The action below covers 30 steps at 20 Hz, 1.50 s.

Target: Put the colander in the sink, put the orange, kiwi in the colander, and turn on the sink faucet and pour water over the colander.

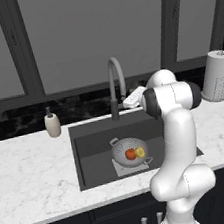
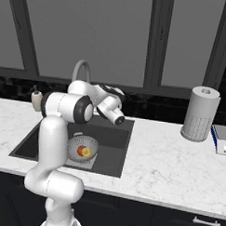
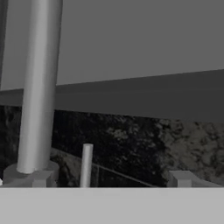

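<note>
Hand spread beside sink faucet; orange, kiwi in colander; no legible writing

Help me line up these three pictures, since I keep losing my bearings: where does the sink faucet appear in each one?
Left base view: the sink faucet stands just above centre, behind the sink.
Right base view: its arch rises upper left, above the arm.
Hand view: its tall stem runs down the left side, with the small lever beside it.
Shared landmark: the faucet's stem against the dark window frame behind the counter.
</note>
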Motion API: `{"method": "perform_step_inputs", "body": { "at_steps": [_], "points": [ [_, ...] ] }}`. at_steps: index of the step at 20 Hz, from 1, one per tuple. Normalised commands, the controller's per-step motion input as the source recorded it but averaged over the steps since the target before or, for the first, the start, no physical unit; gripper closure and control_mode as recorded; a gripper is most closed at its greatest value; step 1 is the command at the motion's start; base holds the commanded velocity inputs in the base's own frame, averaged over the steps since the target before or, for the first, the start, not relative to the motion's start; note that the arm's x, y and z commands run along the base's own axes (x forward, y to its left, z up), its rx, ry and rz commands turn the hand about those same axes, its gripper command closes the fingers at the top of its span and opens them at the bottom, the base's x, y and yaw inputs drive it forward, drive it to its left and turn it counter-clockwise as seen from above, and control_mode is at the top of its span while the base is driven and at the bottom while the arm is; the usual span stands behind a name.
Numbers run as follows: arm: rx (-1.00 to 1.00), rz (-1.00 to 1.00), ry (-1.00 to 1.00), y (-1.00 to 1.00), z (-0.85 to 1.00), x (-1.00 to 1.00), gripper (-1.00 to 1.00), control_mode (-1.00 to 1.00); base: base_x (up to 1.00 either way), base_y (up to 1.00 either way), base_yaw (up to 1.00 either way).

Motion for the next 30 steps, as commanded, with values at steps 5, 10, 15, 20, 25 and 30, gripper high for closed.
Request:
{"method": "perform_step_inputs", "body": {
  "at_steps": [5, 10, 15, 20, 25, 30],
  "points": [
    [0.0, -0.06, 0.0, 0.02, -0.04, 0.07, -1.0, -1.0, 0.0, 0.0, 0.0],
    [0.0, -0.06, 0.0, 0.03, -0.06, 0.05, -1.0, -1.0, 0.0, 0.0, 0.0],
    [0.0, -0.07, 0.0, 0.01, -0.09, 0.09, -1.0, -1.0, 0.0, 0.0, 0.0],
    [0.0, -0.06, 0.0, 0.0, -0.06, 0.16, 1.0, -1.0, 0.0, 0.0, 0.0],
    [0.0, -0.02, 0.0, -0.02, 0.0, 0.22, 1.0, -1.0, 0.0, 0.0, 0.0],
    [0.0, -0.02, 0.0, -0.2, -0.07, 0.13, 1.0, -1.0, 0.0, 0.0, 0.0]
  ]
}}
